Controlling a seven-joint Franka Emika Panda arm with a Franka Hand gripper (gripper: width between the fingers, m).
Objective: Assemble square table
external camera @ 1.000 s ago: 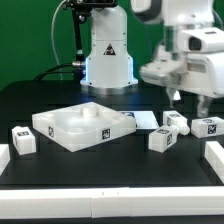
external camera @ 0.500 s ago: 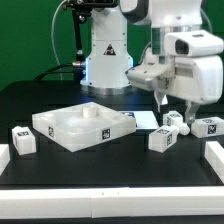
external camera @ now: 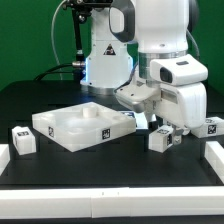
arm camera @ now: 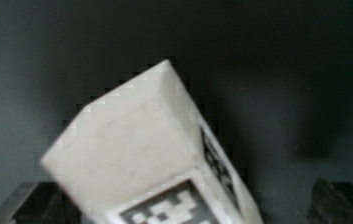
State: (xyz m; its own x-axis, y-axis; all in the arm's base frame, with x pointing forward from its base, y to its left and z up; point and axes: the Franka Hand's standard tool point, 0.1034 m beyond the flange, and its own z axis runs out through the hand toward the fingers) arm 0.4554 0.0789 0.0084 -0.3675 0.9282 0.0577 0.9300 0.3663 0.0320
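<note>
The square tabletop [external camera: 80, 125], a white slab with round corner holes, lies at the exterior view's left of centre. Tagged white legs lie at the exterior view's far left [external camera: 22, 140], in front of my hand [external camera: 163, 139] and at the right [external camera: 210, 127]. My gripper [external camera: 171, 124] hangs low over the legs at the right. In the wrist view a tagged leg [arm camera: 146, 150] stands between my spread fingers, and my gripper [arm camera: 199, 208] is open with a gap on one side. A third right-hand leg is hidden behind my hand.
The marker board [external camera: 146, 121] lies partly under my hand, right of the tabletop. Plain white blocks sit at the front left edge [external camera: 3, 158] and front right edge [external camera: 214, 155]. The robot base [external camera: 105, 55] stands at the back.
My hand has swung from the exterior view's right toward the left and come down, now low over the legs beside the marker board.
</note>
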